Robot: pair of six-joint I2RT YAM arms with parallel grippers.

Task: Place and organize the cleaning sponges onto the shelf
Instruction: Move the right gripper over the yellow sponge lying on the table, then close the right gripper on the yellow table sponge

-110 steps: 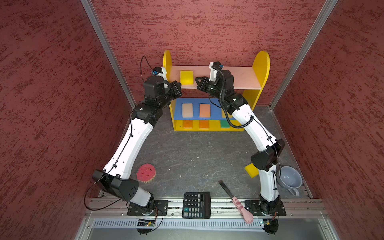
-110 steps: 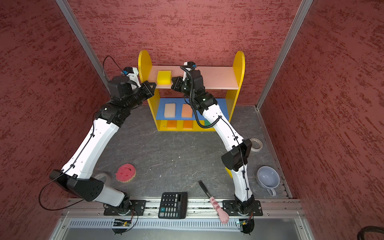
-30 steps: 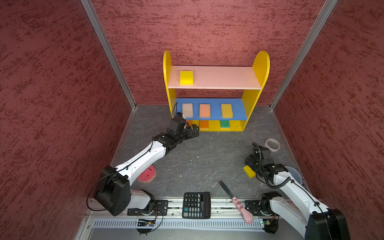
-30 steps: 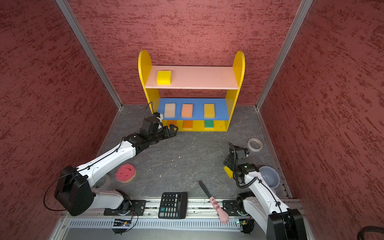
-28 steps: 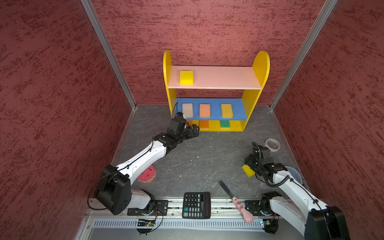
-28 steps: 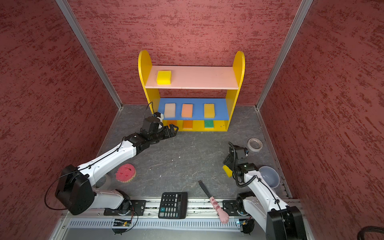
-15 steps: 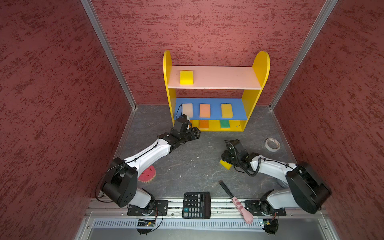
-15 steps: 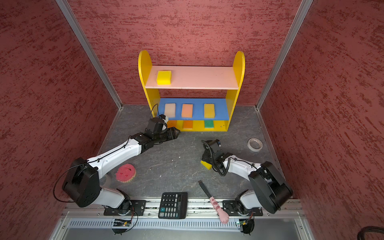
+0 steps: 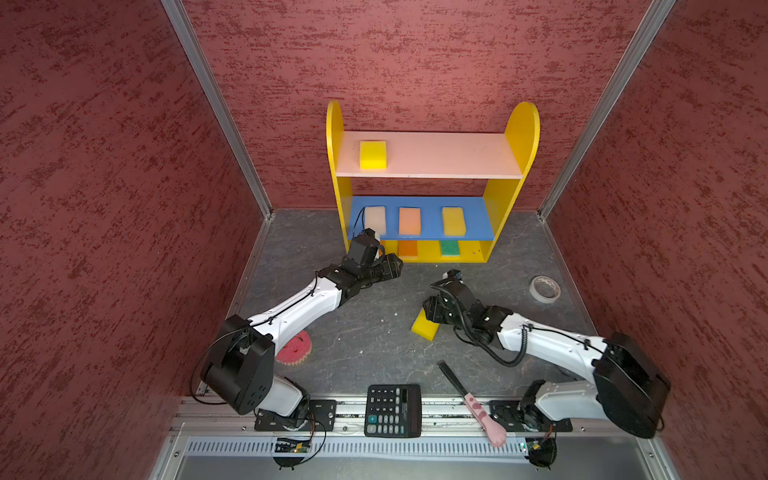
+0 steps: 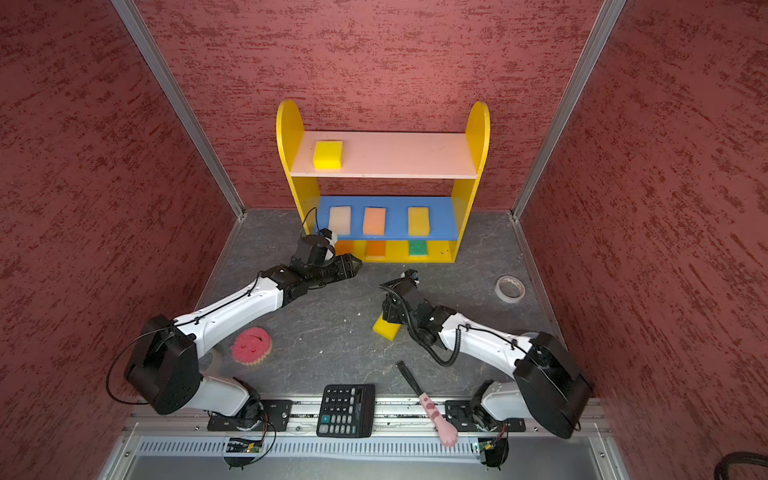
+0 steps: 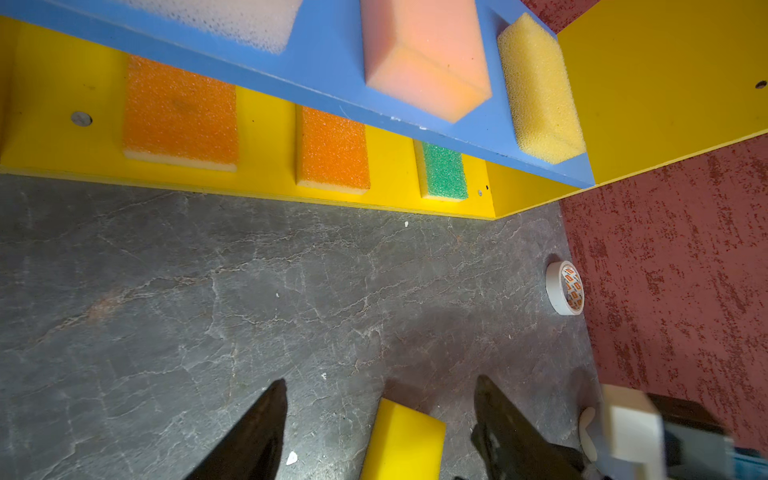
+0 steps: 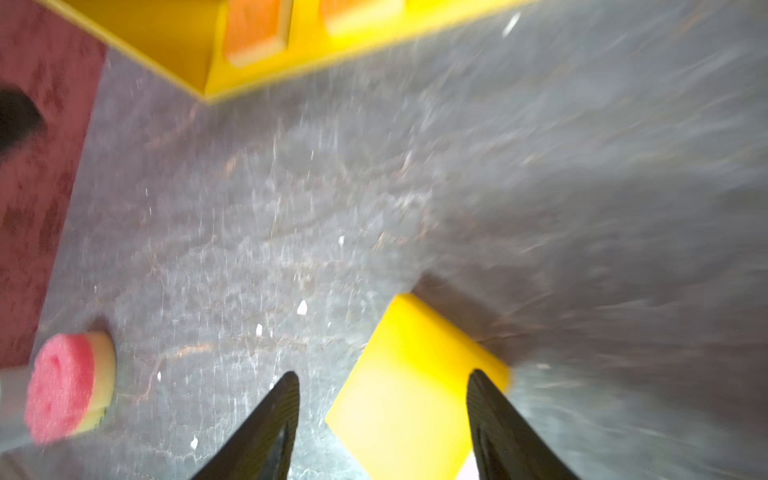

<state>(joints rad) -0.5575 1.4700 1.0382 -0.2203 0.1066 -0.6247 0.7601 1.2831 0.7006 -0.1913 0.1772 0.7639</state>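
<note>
The shelf [image 9: 521, 137] stands against the back wall, at 12 o'clock of the grey floor in both top views. Its pink top board carries one bright yellow sponge [image 9: 372, 154] toward the 9 o'clock end. The blue middle board holds a row of three: a cream-white sponge [image 9: 375, 220], a peach sponge [image 9: 409, 221] and a pale yellow sponge [image 9: 453, 221]. On the yellow bottom board the left wrist view shows an orange sponge [image 11: 180, 112], a second orange sponge [image 11: 332, 149] and a green sponge [image 11: 442, 172] (in the top views the left arm covers one orange piece).

Two sponges lie off the shelf. A yellow block sponge [image 9: 425, 326] is on the floor just past centre, toward 4 o'clock. The right gripper [image 12: 381, 374] straddles it with jaws well apart. One fingertip is at the foam's edge, and bare floor shows between the other finger and the block (that view is smeared), so no squeeze is visible. The round pink sponge [image 10: 251, 345] lies at 8 o'clock, beside the left arm's elbow.

The left gripper [image 11: 380, 378] hovers low in front of the shelf's 9 o'clock bottom corner, jaws wide and empty.

Farther out are a tape roll [image 9: 545, 289] at 3 o'clock, a pink-handled brush [image 9: 469, 397] at 5 o'clock and a calculator [image 9: 392, 409] at 6 o'clock on the front rail.
</note>
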